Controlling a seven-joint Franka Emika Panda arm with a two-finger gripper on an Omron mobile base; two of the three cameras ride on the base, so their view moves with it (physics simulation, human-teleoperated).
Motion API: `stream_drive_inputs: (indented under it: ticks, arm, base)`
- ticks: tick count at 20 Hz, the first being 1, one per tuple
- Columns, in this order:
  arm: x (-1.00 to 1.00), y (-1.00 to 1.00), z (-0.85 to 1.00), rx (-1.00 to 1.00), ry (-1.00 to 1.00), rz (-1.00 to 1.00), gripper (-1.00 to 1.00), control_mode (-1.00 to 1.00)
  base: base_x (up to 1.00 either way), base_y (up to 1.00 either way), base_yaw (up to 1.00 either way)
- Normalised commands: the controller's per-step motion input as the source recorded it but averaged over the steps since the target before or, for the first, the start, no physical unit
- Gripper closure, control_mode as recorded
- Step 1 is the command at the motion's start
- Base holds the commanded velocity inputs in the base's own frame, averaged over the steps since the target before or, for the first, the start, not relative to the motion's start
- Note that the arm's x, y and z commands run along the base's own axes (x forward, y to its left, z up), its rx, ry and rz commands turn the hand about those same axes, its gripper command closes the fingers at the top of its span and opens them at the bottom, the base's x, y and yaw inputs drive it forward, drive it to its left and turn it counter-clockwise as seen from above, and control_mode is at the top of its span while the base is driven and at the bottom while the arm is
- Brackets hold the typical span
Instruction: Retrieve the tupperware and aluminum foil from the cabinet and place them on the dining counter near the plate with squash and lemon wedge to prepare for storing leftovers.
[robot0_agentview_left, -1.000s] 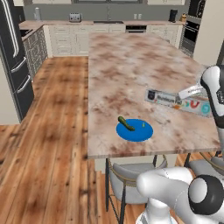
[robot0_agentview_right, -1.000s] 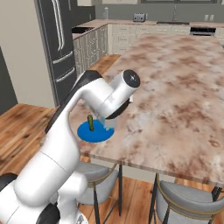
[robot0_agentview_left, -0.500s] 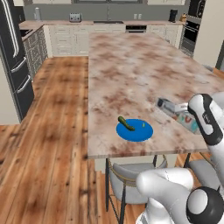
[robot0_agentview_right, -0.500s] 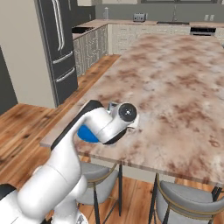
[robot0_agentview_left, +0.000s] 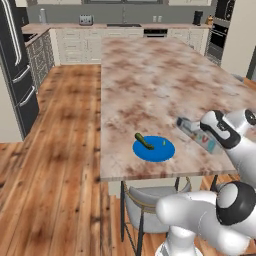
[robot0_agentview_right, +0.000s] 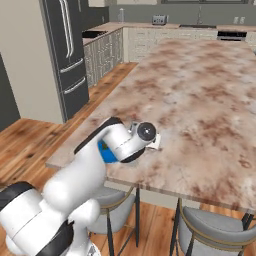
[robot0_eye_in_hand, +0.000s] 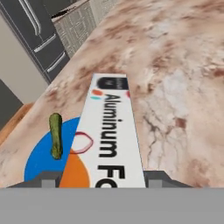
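My gripper (robot0_eye_in_hand: 103, 181) is shut on the aluminum foil (robot0_eye_in_hand: 111, 131), a long whitish box with dark lettering and a dark far end. The box (robot0_agentview_left: 194, 133) hangs low over the dining counter (robot0_agentview_left: 150, 80), just right of the blue plate (robot0_agentview_left: 155, 150). On the plate lie a green squash piece (robot0_agentview_left: 144, 141) and a small lemon wedge (robot0_agentview_left: 164, 143). In the hand view the box partly overlaps the plate (robot0_eye_in_hand: 41, 157), with the squash (robot0_eye_in_hand: 55, 135) to its left. I cannot tell whether the box touches the counter. From the right base my arm hides most of the plate (robot0_agentview_right: 105, 151). The tupperware and the cabinet are out of view.
Grey chairs (robot0_agentview_right: 215, 230) stand under the counter's near edge. A dark fridge (robot0_agentview_right: 65, 55) rises at the left beyond the wooden floor. The marble top stretches far back toward the grey kitchen counters (robot0_agentview_left: 125, 25).
My arm has come down and nearer with the foil box, from above the counter to low beside the plate. The grip has stayed the same.
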Motion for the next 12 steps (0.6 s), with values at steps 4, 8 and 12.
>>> stream_drive_inputs:
  ticks: [4,8,12]
  arm:
    - [0.47,-0.36,-0.50,0.00,0.01,0.00,1.00,-1.00]
    - [0.48,-0.16,-0.57,0.00,0.00,0.00,1.00,-1.00]
    - [0.54,0.00,-0.57,0.00,0.00,0.00,1.00,-1.00]
  base:
    - [0.00,0.00,0.00]
    - [0.00,0.00,0.00]
    - [0.00,0.00,0.00]
